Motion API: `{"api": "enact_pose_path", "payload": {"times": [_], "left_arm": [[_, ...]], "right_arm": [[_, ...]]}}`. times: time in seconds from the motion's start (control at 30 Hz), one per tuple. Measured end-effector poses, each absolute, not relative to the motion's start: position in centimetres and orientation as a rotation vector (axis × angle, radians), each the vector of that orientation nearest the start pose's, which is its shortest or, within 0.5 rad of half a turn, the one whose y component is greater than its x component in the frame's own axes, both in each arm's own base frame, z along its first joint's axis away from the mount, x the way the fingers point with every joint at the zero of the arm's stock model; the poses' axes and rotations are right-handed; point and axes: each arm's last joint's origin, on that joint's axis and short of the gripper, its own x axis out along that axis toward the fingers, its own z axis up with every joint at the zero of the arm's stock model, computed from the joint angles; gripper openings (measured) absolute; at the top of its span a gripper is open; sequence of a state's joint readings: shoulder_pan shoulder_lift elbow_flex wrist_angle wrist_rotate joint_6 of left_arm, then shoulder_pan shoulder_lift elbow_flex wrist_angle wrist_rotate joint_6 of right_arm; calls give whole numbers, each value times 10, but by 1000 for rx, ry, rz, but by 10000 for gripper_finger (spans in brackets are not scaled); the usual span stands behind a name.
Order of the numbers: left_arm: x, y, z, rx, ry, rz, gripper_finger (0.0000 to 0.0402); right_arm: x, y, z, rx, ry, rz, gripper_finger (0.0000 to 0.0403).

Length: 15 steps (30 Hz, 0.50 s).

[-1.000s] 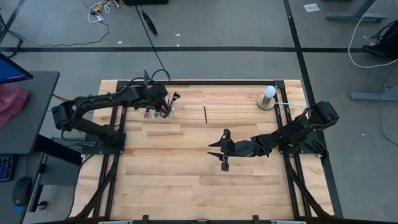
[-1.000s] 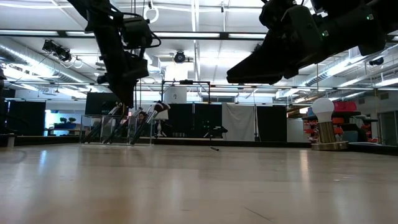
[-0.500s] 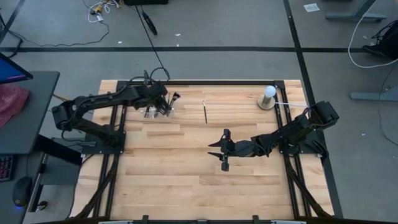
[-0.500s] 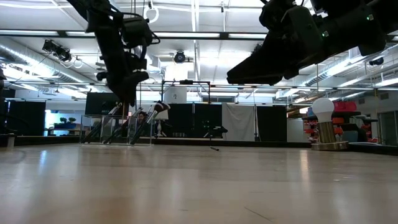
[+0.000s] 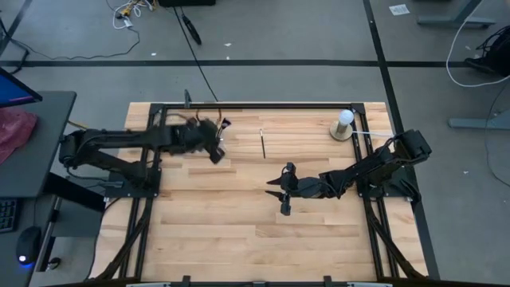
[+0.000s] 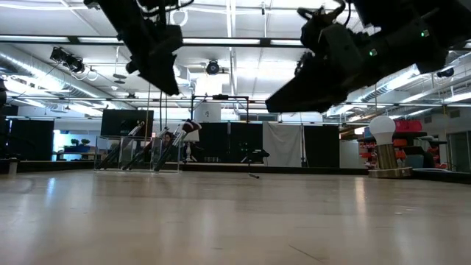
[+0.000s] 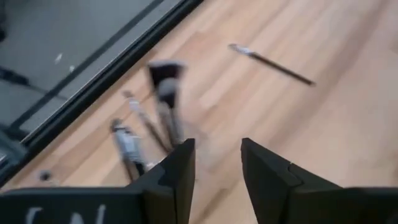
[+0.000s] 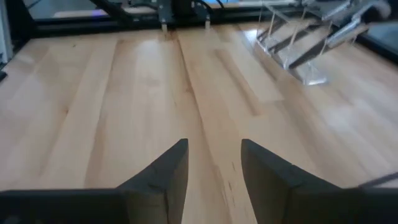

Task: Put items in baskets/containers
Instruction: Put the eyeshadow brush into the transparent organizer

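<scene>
Dark-handled stray brush lies on the far wood, pointing near-to-far, right of your empty, parted left gripper by the holder; right's nearer

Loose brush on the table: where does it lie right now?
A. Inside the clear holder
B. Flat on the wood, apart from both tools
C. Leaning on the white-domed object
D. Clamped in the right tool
B: the loose brush lies flat on the bare wood between the clear holder and the white-domed object, touching neither tool.

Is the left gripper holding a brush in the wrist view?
No: the left gripper is open and empty, with bare wood between its fingers.
</scene>
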<state>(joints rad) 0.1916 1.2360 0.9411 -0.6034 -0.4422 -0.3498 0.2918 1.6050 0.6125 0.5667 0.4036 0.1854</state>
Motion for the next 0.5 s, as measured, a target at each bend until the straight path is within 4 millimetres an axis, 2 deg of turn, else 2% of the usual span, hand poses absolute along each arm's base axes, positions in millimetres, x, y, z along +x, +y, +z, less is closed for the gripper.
{"api": "enact_pose_path", "payload": {"times": [0.23, 0.4, 0.5], "left_arm": [[253, -7, 245, -127, 632, 609, 128], [249, -44, 224, -144, 516, 457, 128], [242, -57, 209, -142, 495, 398, 128]], "right_arm": [[294, 72, 136, 64, 448, -177, 151], [298, 63, 131, 122, 427, -276, 151], [300, 49, 131, 154, 407, -374, 151]]}}
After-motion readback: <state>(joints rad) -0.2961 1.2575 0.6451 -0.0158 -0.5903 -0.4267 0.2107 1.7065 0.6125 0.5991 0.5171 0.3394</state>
